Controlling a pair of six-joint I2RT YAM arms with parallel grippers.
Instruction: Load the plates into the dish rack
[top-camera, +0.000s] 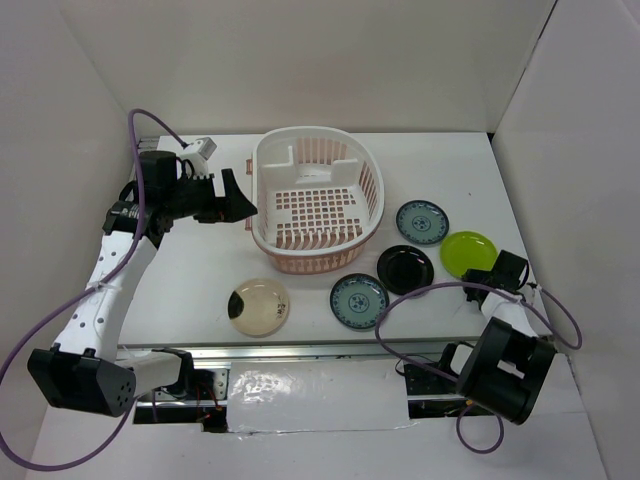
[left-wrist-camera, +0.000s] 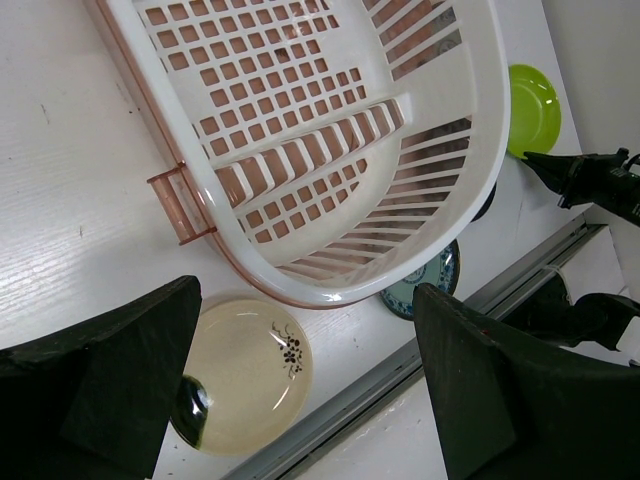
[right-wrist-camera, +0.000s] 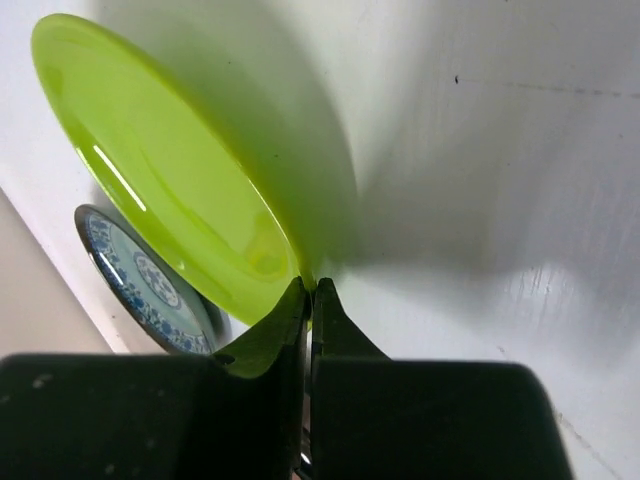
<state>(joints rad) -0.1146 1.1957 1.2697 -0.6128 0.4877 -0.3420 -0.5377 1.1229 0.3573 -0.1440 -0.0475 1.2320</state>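
Right claw (right-wrist-camera: 310, 295) is pinched tight, fingers together on the near rim of the lime-green plate (right-wrist-camera: 170, 170), and the wrist view has that rim running straight into the fingertips, so I call it a grip on the edge, though how deep the bite goes can't be seen. From above, this plate sits at the right end of the table (top-camera: 200, 270), right in front of the right arm and well apart from the left one. Now the relation that matters: the dish rack (top-camera: 318, 200) lies to the claw's left and farther out from the bases, with the black plate (top-camera: 405, 268) and the far teal plate (top-camera: 421, 221) lying between the two. So my read is that the green plate has to come up first, then travel leftward and away, over those two plates and over the rack's right wall. The rack's long axis looks to run roughly away from the arms, so the approach meets a long side. All five plates are on the table and none is in the rack: the near teal plate (top-camera: 358, 300) and the tan plate (top-camera: 259, 305) sit just in front of it. Left claw (top-camera: 240, 197) hangs at the rack's left side, fingers spread wide and holding nothing. The risk, to my eye, is the thin edge slipping as the plate tips up.
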